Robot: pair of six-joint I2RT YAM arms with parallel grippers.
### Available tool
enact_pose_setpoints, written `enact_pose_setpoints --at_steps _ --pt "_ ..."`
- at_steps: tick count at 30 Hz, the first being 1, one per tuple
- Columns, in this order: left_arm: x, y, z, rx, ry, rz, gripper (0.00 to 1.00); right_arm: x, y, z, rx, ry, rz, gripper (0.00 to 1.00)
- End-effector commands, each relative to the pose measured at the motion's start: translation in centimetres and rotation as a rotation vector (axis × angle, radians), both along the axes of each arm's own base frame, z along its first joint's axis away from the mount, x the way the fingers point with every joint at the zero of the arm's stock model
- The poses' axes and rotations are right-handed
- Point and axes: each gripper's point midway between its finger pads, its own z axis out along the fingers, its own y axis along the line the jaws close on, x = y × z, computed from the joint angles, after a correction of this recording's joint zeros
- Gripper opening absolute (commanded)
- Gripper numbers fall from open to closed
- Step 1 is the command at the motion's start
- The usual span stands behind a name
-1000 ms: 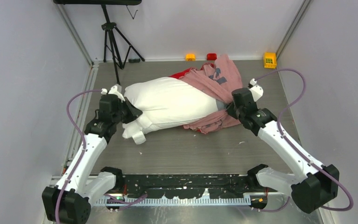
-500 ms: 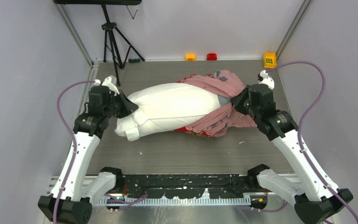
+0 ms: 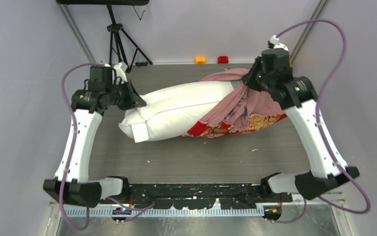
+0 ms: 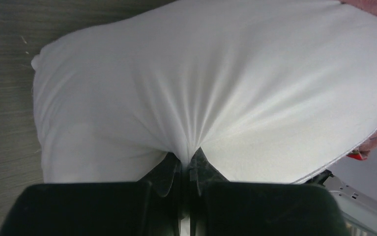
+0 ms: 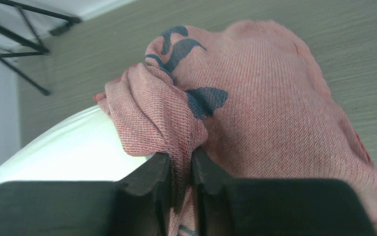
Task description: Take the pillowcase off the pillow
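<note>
The plump white pillow (image 3: 176, 108) hangs lifted above the table between both arms. My left gripper (image 3: 138, 102) is shut on a pinch of the pillow's white fabric (image 4: 191, 98) at its left end; in the left wrist view my gripper (image 4: 186, 160) bites a fold that radiates creases. The pillowcase (image 3: 240, 105), faded pink outside with bright red print showing below, covers only the pillow's right end. My right gripper (image 3: 246, 81) is shut on a bunched fold of the pillowcase (image 5: 255, 108), as the right wrist view of my gripper (image 5: 181, 160) shows.
A black tripod (image 3: 120, 42) stands at the back left. Small orange (image 3: 200, 60), red (image 3: 222, 59) and yellow (image 3: 284, 63) blocks lie along the back wall. Grey walls close both sides of the wooden tabletop (image 3: 201, 157).
Both arms have risen and moved away from me, lifting the pillow off the table. The right gripper has pulled the pillowcase up and right, baring more white pillow and the red print.
</note>
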Motion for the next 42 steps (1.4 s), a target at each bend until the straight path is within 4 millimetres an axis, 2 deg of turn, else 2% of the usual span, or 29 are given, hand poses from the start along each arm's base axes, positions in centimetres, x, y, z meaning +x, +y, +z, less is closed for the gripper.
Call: enact_pose_setpoints --at_steps 1,3,4,5,7,11,15,18,20,22,27,31,35,38,42 --pt "2.1 0.2 -4.1 -0.023 0.1 0.006 0.04 4.6 -2.5 0.0 -0.101 -0.035 -0.129 0.31" --pt "3.6 -0.1 -5.5 -0.054 0.123 0.033 0.07 6.1 -1.3 -1.5 -0.09 -0.01 -0.095 0.62" --pt "4.2 -0.2 -6.0 -0.068 0.132 0.039 0.07 6.4 -0.6 -2.0 -0.077 0.01 -0.072 0.73" --pt "4.7 -0.5 -6.4 -0.086 0.144 0.04 0.07 6.4 0.2 -2.3 -0.059 0.032 -0.038 0.8" --pt "5.5 -1.1 -7.1 -0.133 0.164 0.033 0.07 5.7 1.8 -2.6 -0.025 0.051 0.062 0.85" --pt "6.6 -1.6 -7.6 -0.187 0.165 0.04 0.07 2.2 5.2 -1.6 0.044 -0.005 0.279 0.87" --pt "7.2 -1.7 -8.4 -0.2 0.182 0.054 0.09 -1.8 7.5 -0.8 -0.084 -0.069 0.305 0.87" --pt "7.3 -1.7 -9.0 -0.196 0.197 0.059 0.09 -4.9 9.8 -0.3 -0.113 -0.1 0.353 0.87" --pt "7.3 -1.5 -9.2 -0.193 0.192 0.067 0.09 -7.0 11.9 -1.1 -0.122 -0.082 0.403 0.88" --pt "7.2 -1.4 -9.3 -0.187 0.188 0.073 0.09 -8.3 13.4 -2.9 -0.144 -0.053 0.415 0.87" --pt "7.0 -0.9 -9.3 -0.179 0.173 0.096 0.09 -8.5 15.7 -8.8 -0.115 0.041 0.366 0.88" --pt "6.8 -0.6 -9.2 -0.171 0.164 0.104 0.09 -8.8 17.7 -10.7 -0.057 0.071 0.372 0.88" --pt "6.8 -0.1 -9.1 -0.165 0.155 0.113 0.09 -8.5 18.8 -12.4 -0.065 0.096 0.352 0.88" --pt "6.7 0.0 -9.2 -0.168 0.154 0.117 0.09 -7.6 18.2 -14.2 -0.127 0.114 0.291 0.88" --pt "6.6 0.7 -9.5 -0.161 0.157 0.131 0.1 -6.7 15.7 -15.2 -0.246 0.105 0.189 0.84"
